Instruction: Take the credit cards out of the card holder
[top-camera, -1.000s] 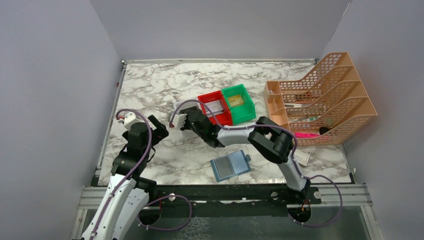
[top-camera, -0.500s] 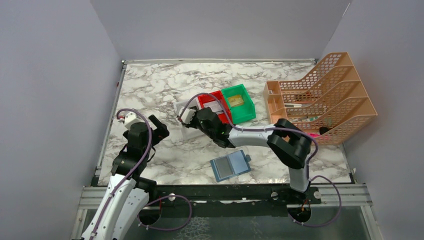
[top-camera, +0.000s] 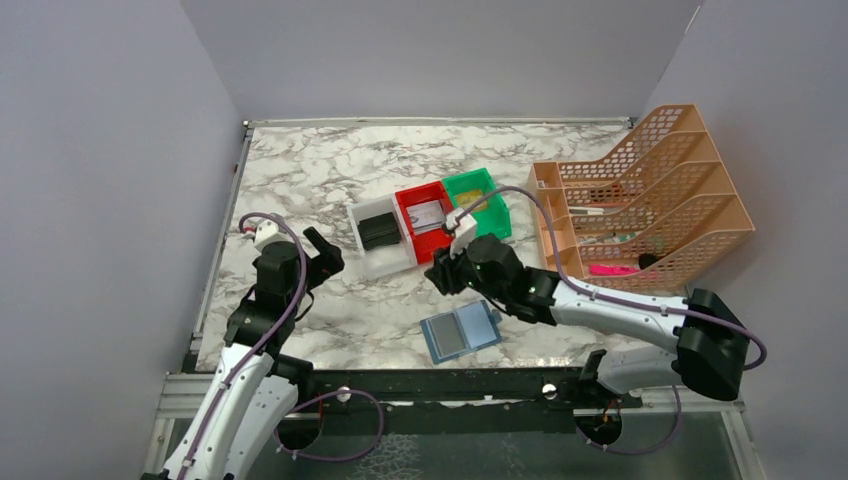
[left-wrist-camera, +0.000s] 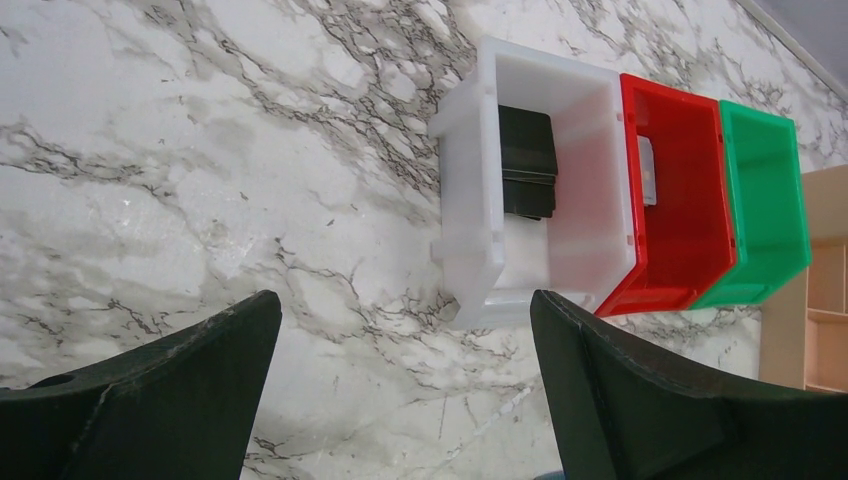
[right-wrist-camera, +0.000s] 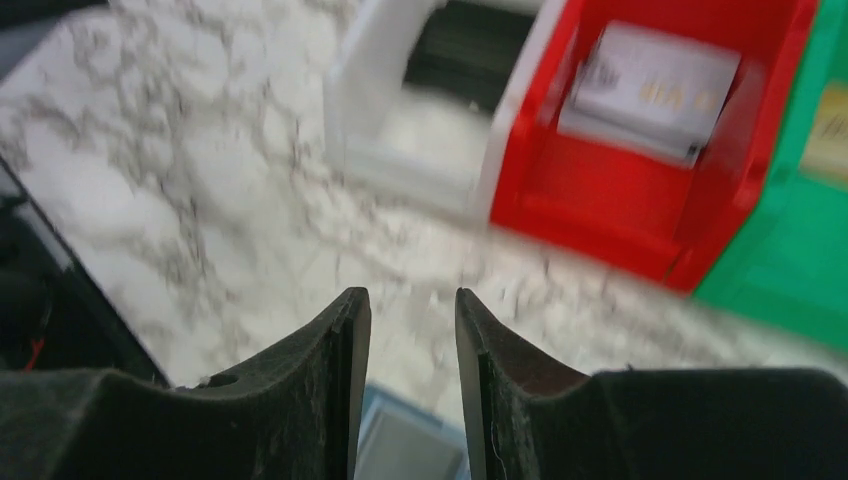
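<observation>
3 bins; white bin (left-wrist-camera: 465, 200): several black cards (left-wrist-camera: 527, 160); red bin (left-wrist-camera: 700, 250): several pale cards (right-wrist-camera: 650, 90); green bin (left-wrist-camera: 765, 200): 1 yellow card (top-camera: 472, 201); 1 card holder (top-camera: 460, 330) near; left gripper (left-wrist-camera: 405, 305) jaws spread; right gripper (right-wrist-camera: 412, 300) slightly parted, empty

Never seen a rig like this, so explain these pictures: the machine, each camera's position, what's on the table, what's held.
Two robot arms are bolted at the table's near edge. The wide picture looks down from above and behind them; the other two come from wrist cameras. On the marble table lie an opened blue card holder, a white bin, red bin and green bin in a row, and an orange file rack. The left end effector is wide open, the right end effector slightly open; neither holds anything.
</observation>
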